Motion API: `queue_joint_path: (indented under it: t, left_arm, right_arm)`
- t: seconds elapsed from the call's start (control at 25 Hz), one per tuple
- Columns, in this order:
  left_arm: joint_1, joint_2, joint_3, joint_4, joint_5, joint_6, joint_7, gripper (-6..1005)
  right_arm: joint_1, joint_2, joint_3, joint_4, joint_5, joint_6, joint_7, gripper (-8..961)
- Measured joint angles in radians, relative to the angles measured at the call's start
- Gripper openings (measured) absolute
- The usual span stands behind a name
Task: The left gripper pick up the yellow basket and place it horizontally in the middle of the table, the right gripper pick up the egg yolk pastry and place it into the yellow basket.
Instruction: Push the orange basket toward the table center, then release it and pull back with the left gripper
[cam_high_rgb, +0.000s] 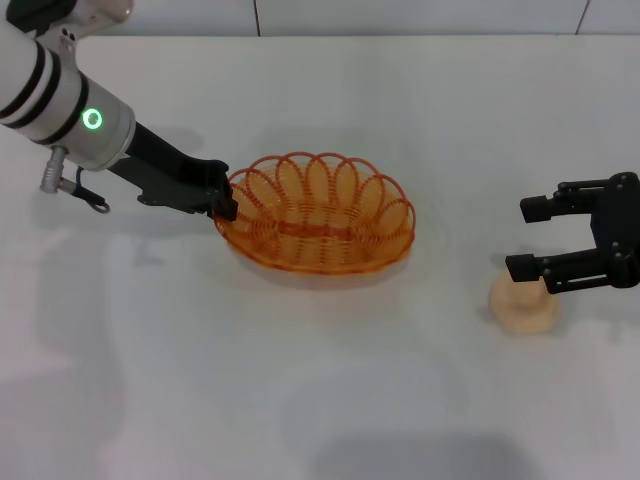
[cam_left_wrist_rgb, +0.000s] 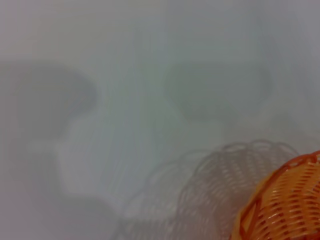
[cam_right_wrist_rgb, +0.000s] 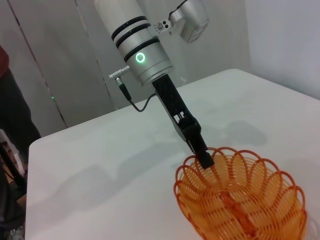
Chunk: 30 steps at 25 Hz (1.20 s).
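Note:
The yellow basket (cam_high_rgb: 316, 213) rests upright near the middle of the white table (cam_high_rgb: 300, 400). My left gripper (cam_high_rgb: 226, 203) is shut on the basket's left rim; the right wrist view shows the gripper (cam_right_wrist_rgb: 204, 159) pinching the rim of the basket (cam_right_wrist_rgb: 240, 200). The basket's edge also shows in the left wrist view (cam_left_wrist_rgb: 285, 205). The egg yolk pastry (cam_high_rgb: 522, 304) lies on the table at the right. My right gripper (cam_high_rgb: 530, 238) is open, just above and behind the pastry, its lower finger overlapping the pastry's top.
The table's back edge meets a grey wall (cam_high_rgb: 400, 15). In the right wrist view the table's far edge (cam_right_wrist_rgb: 35, 145) and dark things beyond it show.

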Motion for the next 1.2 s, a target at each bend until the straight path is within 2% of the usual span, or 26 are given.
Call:
queue_joint_path:
  t: [0.72, 0.92, 1.2]
  left_arm:
    - [0.003, -0.011, 0.0, -0.001, -0.002, 0.01, 0.005, 118]
    - [0.007, -0.009, 0.0, 0.001, -0.002, 0.011, 0.005, 301]
    - [0.009, -0.001, 0.0, 0.01, -0.007, 0.014, 0.015, 438]
  right_arm:
    - [0.0, 0.0, 0.001, 0.001, 0.0, 0.0, -0.001, 777]
    - [0.0, 0.0, 0.003, 0.001, 0.0, 0.001, -0.001, 778]
    - [-0.001, 0.0, 0.006, 0.001, 0.0, 0.003, -0.001, 778]
